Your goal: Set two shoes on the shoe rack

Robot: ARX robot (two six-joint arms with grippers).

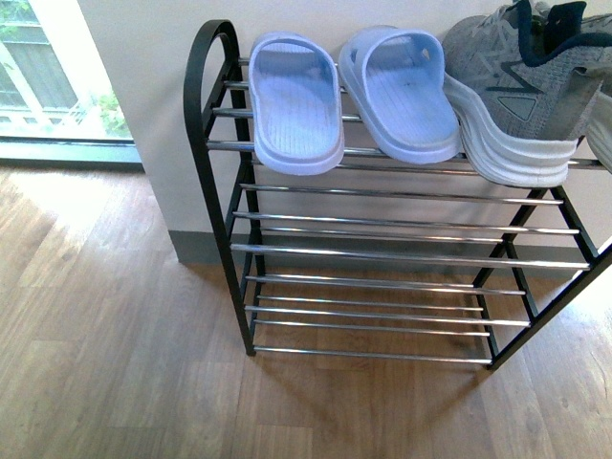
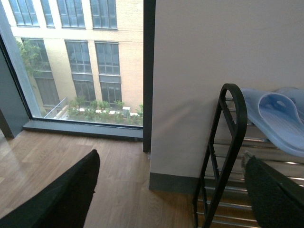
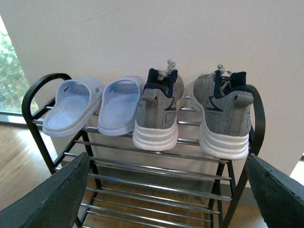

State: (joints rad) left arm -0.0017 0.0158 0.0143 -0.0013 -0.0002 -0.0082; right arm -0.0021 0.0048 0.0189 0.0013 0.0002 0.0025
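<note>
Wood floor, white wall behind the shoe rack [image 3: 142, 164]. Both grey sneakers [image 3: 159, 111] sit on its top tier, ahead of your right end effector [image 3: 161, 199], heels overhanging the front bar. Both end effectors gape, empty; left end effector [image 2: 171, 194] too. A careless retract could knock one off.

Neither arm shows in the front view. The left end effector [image 2: 168, 190] has its dark fingers [image 2: 61, 199] spread wide, gripping nothing. The right end effector [image 3: 164, 194] likewise stands spread and unloaded.
</note>
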